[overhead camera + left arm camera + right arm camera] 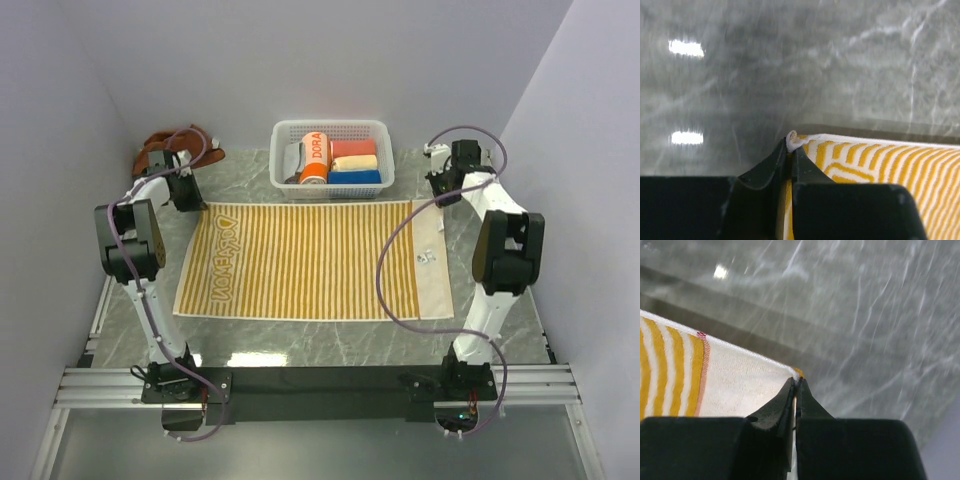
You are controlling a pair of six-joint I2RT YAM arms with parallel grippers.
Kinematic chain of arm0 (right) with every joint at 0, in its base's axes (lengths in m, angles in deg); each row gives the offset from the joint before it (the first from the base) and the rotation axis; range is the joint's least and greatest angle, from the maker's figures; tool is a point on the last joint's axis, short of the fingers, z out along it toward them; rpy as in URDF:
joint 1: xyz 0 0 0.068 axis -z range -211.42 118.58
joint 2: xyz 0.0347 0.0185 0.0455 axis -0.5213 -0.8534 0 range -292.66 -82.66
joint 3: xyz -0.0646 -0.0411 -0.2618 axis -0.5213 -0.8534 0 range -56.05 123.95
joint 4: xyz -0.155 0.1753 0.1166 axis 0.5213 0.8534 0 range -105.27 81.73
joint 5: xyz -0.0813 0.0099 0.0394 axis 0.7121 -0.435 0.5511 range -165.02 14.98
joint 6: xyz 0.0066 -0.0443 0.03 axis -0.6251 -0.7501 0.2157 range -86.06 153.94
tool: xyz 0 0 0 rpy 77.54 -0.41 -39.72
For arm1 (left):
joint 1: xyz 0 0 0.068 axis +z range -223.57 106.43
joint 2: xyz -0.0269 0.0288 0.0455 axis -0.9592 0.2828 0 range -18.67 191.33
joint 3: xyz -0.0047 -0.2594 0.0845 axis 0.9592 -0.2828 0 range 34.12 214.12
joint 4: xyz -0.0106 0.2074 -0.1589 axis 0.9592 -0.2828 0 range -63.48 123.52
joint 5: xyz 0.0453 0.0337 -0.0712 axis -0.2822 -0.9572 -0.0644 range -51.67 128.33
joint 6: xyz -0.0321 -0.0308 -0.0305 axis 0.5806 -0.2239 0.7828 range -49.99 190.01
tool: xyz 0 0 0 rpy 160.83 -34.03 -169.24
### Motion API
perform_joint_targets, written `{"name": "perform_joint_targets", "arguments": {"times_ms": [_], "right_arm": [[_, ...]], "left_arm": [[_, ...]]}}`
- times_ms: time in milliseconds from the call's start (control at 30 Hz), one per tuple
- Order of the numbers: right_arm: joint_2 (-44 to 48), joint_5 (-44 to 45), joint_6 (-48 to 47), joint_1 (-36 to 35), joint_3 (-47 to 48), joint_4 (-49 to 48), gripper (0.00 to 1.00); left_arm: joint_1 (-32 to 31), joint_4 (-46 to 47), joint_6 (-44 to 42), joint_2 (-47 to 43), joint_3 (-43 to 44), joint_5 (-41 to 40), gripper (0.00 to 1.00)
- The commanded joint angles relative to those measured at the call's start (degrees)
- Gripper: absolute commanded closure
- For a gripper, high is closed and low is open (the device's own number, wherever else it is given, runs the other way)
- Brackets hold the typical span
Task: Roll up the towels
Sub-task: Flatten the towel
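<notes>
The cream-yellow towel with orange stripes and lettering (pixel 310 260) lies flat and spread out on the grey marble table. My left gripper (pixel 193 197) is shut on its far left corner (pixel 792 137). My right gripper (pixel 436 192) is shut on its far right corner (pixel 796 372). The striped towel also shows in the left wrist view (pixel 875 160) and in the right wrist view (pixel 715 385). The rust-brown towel (pixel 165 147) lies crumpled at the far left, behind my left arm.
A white basket (pixel 384 150) stands at the far middle, holding the orange "DORA" roll (pixel 313 157) and small red, yellow and blue rolls (pixel 355 163). Side walls stand close on both sides. The black mounting rail (pixel 320 380) runs along the near edge.
</notes>
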Motion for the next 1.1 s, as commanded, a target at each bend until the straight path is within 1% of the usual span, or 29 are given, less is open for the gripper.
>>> {"name": "perform_joint_targets", "arguments": {"times_ms": [0, 33, 67, 100, 133, 167, 200, 233, 267, 300, 367, 400, 433, 467, 500, 533, 567, 600, 633, 667, 700, 733, 800, 867, 900, 1000, 1067], "right_arm": [[-5.41, 2.89, 2.21, 0.56, 8.76, -0.32, 1.0], [-6.21, 3.15, 2.56, 0.65, 9.75, -0.15, 1.0], [-6.92, 3.67, 2.74, 0.65, 10.63, -0.06, 0.97], [-7.88, 4.46, 3.52, 0.65, 12.29, -0.06, 0.92], [-8.41, 4.73, 3.88, 0.74, 13.52, 0.29, 0.77], [-8.77, 4.82, 4.14, 0.83, 14.67, 1.08, 0.65], [-8.86, 4.65, 4.67, 1.0, 16.33, 2.56, 0.5], [-8.25, 4.39, 4.76, 1.26, 16.7, 3.36, 0.28], [-7.29, 3.86, 4.94, 1.87, 16.7, 4.76, 0.27], [-4.58, 2.72, 4.76, 2.23, 15.57, 5.65, 0.26], [-0.71, 1.05, 3.8, 3.63, 13.46, 9.23, 0.26], [3.93, 0.0, 2.32, 4.25, 10.93, 10.91, 0.26], [6.24, -2.88, 1.52, 5.04, 9.59, 12.93, 0.25], [8.52, -4.13, 0.47, 6.26, 8.36, 17.65, 0.25], [13.24, -5.53, -1.46, 7.06, 5.13, 19.61, 0.24], [15.38, -7.64, -2.7, 7.76, 3.27, 21.98, 0.23], [17.57, -8.7, -3.93, 8.2, 1.51, 26.53, 0.23], [19.51, -9.5, -6.11, 9.17, -2.77, 28.4, 0.23], [23.1, -9.94, -7.27, 9.35, -4.99, 30.25, 0.24], [24.79, -10.38, -8.24, 9.35, -9.62, 32.61, 0.25], [27.76, -10.9, -8.77, 9.35, -12.1, 33.25, 0.29], [29.01, -10.82, -8.86, 9.26, -14.39, 33.69, 0.4], [31.56, -11.17, -8.08, 9.18, -20.09, 33.87, 0.54], [32.36, -11.52, -7.72, 9.09, -23.36, 32.82, 0.6], [32.45, -11.0, -6.76, 9.09, -26.07, 31.86, 0.61], [30.53, -11.43, -5.26, 8.91, -29.17, 29.91, 0.65], [29.55, -11.88, -4.91, 8.48, -31.1, 28.87, 0.66]], "left_arm": [[-0.09, 0.7, 0.24, 1.89, 7.24, -0.87, 0.87], [-0.09, 1.05, -0.02, 2.16, 7.68, -0.43, 0.85], [-0.09, 1.49, -0.28, 2.43, 8.73, 0.01, 0.81], [-0.09, 1.06, -0.63, 3.04, 9.44, 1.06, 0.73], [-0.09, 0.45, -0.72, 3.22, 10.23, 1.59, 0.69], [-0.17, -1.04, -0.99, 3.39, 11.37, 1.86, 0.63], [-0.09, -1.84, -1.25, 2.96, 11.55, 1.77, 0.5], [-0.17, -2.72, -2.3, 2.43, 11.64, 1.42, 0.45], [0.17, -3.68, -3.0, 1.73, 11.12, 1.16, 0.43], [0.44, -4.82, -4.23, -0.62, 10.33, 0.81, 0.38], [2.1, -6.15, -6.16, -4.14, 7.08, 2.55, 0.37], [2.72, -8.07, -9.31, -8.6, 5.59, 3.61, 0.38], [3.25, -9.39, -12.73, -10.99, 2.44, 5.36, 0.39], [3.77, -10.88, -15.55, -13.28, 0.67, 5.64, 0.4], [3.78, -15.34, -22.37, -17.74, -1.0, 5.81, 0.42], [3.87, -17.9, -25.65, -19.79, -4.06, 6.25, 0.43], [3.95, -20.97, -28.73, -21.63, -5.74, 6.95, 0.43], [3.96, -23.01, -33.03, -25.22, -7.59, 6.96, 0.44], [4.13, -26.07, -34.46, -27.08, -11.7, 6.78, 0.45], [3.96, -27.41, -36.13, -28.67, -13.83, 6.87, 0.46], [4.13, -28.2, -37.8, -31.64, -15.76, 6.96, 0.51], [4.22, -28.74, -37.9, -33.06, -19.78, 6.96, 0.53], [4.13, -29.53, -38.25, -36.66, -23.32, 7.04, 0.6], [4.13, -28.92, -37.99, -38.17, -27.63, 6.7, 0.64], [4.22, -28.57, -37.56, -39.13, -28.78, 6.17, 0.69], [4.13, -26.46, -36.5, -39.67, -32.47, 5.29, 0.75], [4.13, -25.49, -35.88, -39.5, -34.76, 4.59, 0.77]]}}
